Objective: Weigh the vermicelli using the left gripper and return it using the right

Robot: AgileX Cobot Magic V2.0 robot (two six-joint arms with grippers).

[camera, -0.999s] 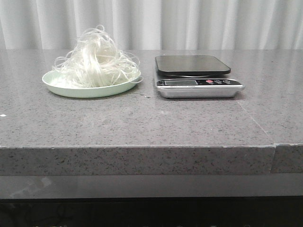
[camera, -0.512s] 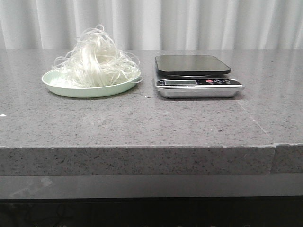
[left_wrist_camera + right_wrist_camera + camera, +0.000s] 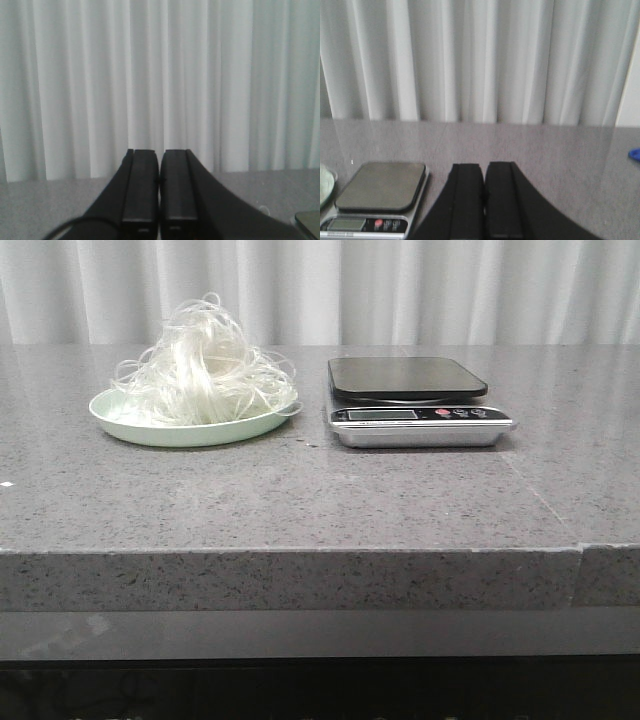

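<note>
Since the vermicelli [image 3: 203, 365] is unmoved on its plate [image 3: 135, 427], left of the empty scale [image 3: 418, 400], weighing is unstarted; both tools, left [image 3: 159, 187] and right [image 3: 484, 200], are closed, empty.

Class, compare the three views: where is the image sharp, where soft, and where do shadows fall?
Front view: even light, sharp vermicelli, a soft shadow beside the kitchen scale. Left wrist view: soft focus, curtain slightly washed out, left gripper a dark silhouette. Right wrist view: scale mildly blurred, right gripper dark too.
</note>
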